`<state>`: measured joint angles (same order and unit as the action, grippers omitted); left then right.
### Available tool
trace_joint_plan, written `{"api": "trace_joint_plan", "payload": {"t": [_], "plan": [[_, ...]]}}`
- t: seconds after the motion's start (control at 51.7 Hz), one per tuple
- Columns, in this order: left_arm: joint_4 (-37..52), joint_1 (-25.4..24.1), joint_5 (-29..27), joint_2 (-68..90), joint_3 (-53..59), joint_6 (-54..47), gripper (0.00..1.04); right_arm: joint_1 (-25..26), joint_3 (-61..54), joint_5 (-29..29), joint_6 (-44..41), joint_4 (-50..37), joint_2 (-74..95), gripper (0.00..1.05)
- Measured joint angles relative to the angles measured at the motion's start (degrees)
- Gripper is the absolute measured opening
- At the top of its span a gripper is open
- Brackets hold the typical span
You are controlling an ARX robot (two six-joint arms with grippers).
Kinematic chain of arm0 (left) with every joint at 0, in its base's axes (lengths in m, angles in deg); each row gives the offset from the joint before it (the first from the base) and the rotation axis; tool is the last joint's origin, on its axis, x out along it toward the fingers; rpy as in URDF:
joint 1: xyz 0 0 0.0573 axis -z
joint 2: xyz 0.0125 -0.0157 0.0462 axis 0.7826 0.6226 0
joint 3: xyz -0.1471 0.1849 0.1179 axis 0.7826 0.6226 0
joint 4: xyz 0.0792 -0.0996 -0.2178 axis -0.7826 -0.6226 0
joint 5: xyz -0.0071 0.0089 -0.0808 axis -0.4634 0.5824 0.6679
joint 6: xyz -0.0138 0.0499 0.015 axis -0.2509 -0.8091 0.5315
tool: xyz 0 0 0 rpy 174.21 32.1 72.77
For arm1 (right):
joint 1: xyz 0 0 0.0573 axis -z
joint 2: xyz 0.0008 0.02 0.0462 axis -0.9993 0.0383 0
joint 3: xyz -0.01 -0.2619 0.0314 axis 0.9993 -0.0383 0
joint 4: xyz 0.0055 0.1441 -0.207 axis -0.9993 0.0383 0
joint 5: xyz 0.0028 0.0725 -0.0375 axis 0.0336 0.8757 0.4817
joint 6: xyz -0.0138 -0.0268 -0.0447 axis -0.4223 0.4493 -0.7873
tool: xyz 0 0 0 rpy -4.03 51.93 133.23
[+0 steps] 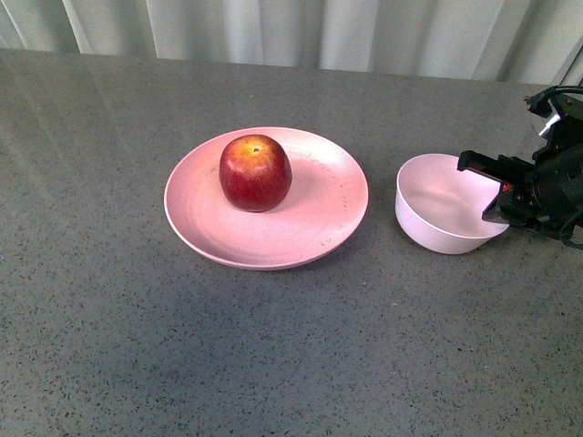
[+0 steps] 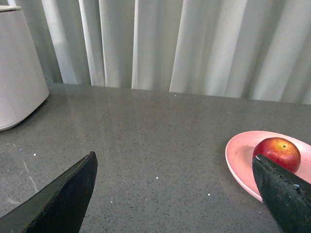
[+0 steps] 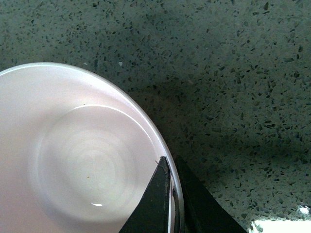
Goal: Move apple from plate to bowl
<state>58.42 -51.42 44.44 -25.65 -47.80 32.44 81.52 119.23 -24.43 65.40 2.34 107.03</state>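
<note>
The apple (image 1: 255, 172) sits on the plate (image 1: 310, 232); the bowl (image 1: 437, 205) stands just beside the plate; the right gripper (image 3: 170, 167) pinches the bowl's rim between narrow jaws; the left gripper (image 2: 174, 158) is spread wide, holding nothing.

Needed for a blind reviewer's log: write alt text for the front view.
A dark-red apple sits on a wide pink plate in the middle of a grey speckled tabletop. To the plate's right, apart from it, stands a small, empty pale pink bowl, with the black right gripper at its rim.
</note>
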Motion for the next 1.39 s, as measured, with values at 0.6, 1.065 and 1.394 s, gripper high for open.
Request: {"api": "trace_joint_plan", "payload": {"t": [0.6,1.065,1.394], "plan": [[0.0,0.0,0.0,0.0,0.0,0.0,0.96,0.4,0.2,-0.3,-0.9,0.1,1.1,0.21],[0.0,0.0,0.0,0.0,0.0,0.0,0.96,2.8,-4.7,1.6,-6.0,-5.6,-4.8,0.82],[0.0,0.0,0.0,0.0,0.0,0.0,0.96,12.8,-20.1,14.4,-12.3,-12.5,-26.1,0.96]]}}
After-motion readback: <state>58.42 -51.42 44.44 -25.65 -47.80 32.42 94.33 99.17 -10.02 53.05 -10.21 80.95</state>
